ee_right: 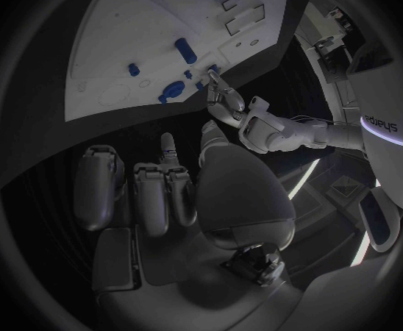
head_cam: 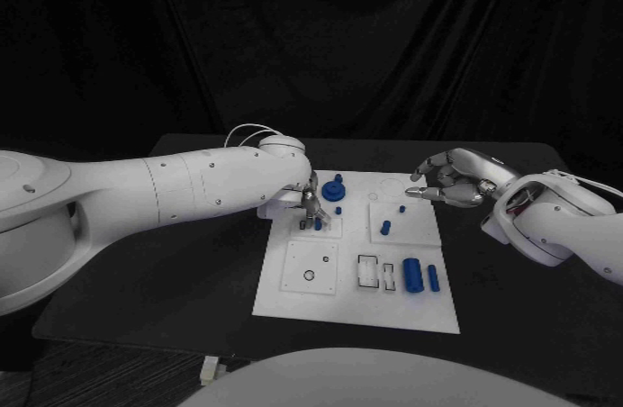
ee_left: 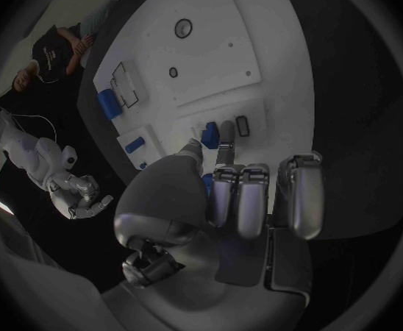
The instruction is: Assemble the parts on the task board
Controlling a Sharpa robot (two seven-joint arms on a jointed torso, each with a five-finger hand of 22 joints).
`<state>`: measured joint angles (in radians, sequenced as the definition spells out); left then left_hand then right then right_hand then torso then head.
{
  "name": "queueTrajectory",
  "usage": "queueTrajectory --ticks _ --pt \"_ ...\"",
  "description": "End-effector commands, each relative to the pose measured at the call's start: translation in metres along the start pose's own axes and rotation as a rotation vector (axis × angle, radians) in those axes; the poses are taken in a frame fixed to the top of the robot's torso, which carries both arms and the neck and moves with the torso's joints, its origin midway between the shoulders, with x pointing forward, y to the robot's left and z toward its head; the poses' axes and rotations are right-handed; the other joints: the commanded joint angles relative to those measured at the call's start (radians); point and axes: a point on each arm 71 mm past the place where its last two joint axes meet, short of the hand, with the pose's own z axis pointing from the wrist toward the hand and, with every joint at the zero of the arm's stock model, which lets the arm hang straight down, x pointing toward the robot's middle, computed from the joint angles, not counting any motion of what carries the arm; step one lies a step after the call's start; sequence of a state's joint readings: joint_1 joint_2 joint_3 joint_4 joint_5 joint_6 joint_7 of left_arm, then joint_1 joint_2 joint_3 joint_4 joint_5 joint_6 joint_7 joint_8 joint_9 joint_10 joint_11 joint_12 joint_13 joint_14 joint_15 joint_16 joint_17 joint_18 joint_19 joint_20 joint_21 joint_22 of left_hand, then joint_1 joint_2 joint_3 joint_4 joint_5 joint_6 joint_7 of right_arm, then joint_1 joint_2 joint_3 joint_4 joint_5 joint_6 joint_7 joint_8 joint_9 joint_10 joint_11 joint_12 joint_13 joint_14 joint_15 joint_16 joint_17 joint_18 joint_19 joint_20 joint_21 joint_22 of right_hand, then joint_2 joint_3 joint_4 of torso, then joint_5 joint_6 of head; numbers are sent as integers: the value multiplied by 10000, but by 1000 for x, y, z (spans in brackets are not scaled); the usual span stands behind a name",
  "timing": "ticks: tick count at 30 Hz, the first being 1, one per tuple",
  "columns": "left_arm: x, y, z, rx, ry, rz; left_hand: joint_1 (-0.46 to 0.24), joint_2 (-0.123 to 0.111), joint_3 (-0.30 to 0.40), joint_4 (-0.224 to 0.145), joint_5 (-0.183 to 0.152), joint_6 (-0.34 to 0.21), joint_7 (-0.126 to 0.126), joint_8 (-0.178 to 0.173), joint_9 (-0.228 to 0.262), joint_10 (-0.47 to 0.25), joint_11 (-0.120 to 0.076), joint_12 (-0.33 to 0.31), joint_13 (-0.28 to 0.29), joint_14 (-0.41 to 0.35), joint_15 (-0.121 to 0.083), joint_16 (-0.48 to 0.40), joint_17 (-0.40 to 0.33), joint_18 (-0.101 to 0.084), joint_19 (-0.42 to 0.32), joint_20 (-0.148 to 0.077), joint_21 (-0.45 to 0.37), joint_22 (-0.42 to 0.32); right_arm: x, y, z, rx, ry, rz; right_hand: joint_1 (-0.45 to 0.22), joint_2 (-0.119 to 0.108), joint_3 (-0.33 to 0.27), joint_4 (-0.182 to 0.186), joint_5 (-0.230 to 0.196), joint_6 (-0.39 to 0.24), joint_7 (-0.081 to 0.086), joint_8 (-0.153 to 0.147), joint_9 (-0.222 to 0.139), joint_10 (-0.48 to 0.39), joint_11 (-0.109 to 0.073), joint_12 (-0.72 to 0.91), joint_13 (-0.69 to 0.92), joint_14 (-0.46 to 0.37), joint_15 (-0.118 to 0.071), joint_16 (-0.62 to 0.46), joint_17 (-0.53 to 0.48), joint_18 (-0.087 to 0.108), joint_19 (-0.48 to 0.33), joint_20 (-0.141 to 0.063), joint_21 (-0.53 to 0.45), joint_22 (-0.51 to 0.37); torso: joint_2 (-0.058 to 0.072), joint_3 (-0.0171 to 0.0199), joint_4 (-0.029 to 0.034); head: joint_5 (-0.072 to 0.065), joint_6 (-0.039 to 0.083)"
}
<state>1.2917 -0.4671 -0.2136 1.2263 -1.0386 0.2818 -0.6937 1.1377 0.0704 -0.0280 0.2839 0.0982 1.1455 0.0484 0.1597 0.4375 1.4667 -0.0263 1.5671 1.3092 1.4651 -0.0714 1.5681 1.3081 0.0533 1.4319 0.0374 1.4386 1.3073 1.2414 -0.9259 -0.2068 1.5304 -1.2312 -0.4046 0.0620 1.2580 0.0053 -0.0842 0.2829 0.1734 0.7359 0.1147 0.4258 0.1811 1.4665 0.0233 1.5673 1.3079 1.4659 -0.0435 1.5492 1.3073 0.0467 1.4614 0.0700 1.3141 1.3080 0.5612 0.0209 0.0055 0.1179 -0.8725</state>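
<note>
We see the task board (head_cam: 357, 310) lying flat mid-table (head_cam: 156, 281). Left hand (head_cam: 306, 200) is over the board's far-left area, fingers pointing down onto a small blue part (ee_left: 209, 134) beside a little slot; left wrist view shows a fingertip (ee_left: 226, 131) touching or just beside that part, but we cannot tell if it's actually pinched. Right hand (head_cam: 453, 180) hovers above the board's far-right edge, fingers curled inward, thumb close to the fingertips, nothing visible in it. Blue round knob part (head_cam: 335, 190) stands just beside the left hand. Small blue peg (head_cam: 388, 227) and a smaller one (head_cam: 401, 210) sit in the right-middle panel. Two blue cylinders (head_cam: 413, 275) lie side by side near the board's front right, next to the rectangular slots (head_cam: 369, 270).
</note>
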Motion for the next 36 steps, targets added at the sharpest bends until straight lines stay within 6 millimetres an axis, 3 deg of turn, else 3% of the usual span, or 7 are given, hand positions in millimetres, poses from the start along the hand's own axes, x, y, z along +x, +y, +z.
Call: queueTrajectory --ticks 1,6,11,12,17,36 --pt "1 -3 0 176 84 47 209 4 84 -143 420 47 -27 -58 65 1041 -2 37 2616 1057 -36 27 2627 -16 24 15 -56 830 1 -1 0 167 57 3 119 -1 -54 -22 46 77 16 35 -9 1043 62 35 2629 959 60 -31 2352 145 -38 5 -33 1813 0 1 1 5 -1" --pt "1 -4 1 222 80 47 285 -6 117 -185 519 57 -35 -56 97 1041 -8 37 2616 1057 -40 27 2627 -17 27 11 -59 837 1 -2 0 178 83 2 119 -1 -54 -22 46 77 16 35 -9 1043 62 35 2629 959 60 -31 2352 145 -38 5 -33 1813 1 2 1 11 -1" --pt "1 -5 1 295 26 4 484 -47 215 -309 893 114 -69 -24 203 1041 -35 37 2616 1057 -62 27 2627 -17 38 -8 -69 855 2 -2 0 197 119 3 119 -1 -54 -22 46 77 16 35 -9 1043 62 35 2629 959 60 -31 2352 145 -38 5 -33 1813 3 2 3 21 -1" --pt "1 -5 1 306 13 -7 607 -81 280 -399 1169 121 -91 -9 263 1041 -56 37 2616 1057 -80 27 2627 -17 42 -24 -75 862 2 -2 0 200 124 3 119 -1 -54 -22 46 77 16 35 -9 1043 62 35 2629 959 60 -31 2352 145 -38 5 -33 1813 -1 2 1 27 -1" --pt "1 -5 2 341 3 -18 747 -132 380 -511 1458 184 -143 66 408 1041 -99 37 2616 1057 -112 27 2627 -18 52 -53 -83 878 2 -2 0 216 146 4 121 0 -62 -15 43 80 16 34 -12 1043 65 35 2629 957 62 -36 2347 145 -38 6 -33 1813 0 2 1 37 -1" --pt "1 -6 2 441 12 -18 1294 -327 741 -1034 1615 213 -268 272 801 1041 -215 37 2616 1057 -217 27 2627 -19 73 -154 -111 915 2 -3 -1 283 167 9 122 4 -70 -8 42 91 15 37 -13 1043 70 35 2629 960 64 -29 2355 146 -41 8 -39 1811 -1 -1 -1 34 -1"
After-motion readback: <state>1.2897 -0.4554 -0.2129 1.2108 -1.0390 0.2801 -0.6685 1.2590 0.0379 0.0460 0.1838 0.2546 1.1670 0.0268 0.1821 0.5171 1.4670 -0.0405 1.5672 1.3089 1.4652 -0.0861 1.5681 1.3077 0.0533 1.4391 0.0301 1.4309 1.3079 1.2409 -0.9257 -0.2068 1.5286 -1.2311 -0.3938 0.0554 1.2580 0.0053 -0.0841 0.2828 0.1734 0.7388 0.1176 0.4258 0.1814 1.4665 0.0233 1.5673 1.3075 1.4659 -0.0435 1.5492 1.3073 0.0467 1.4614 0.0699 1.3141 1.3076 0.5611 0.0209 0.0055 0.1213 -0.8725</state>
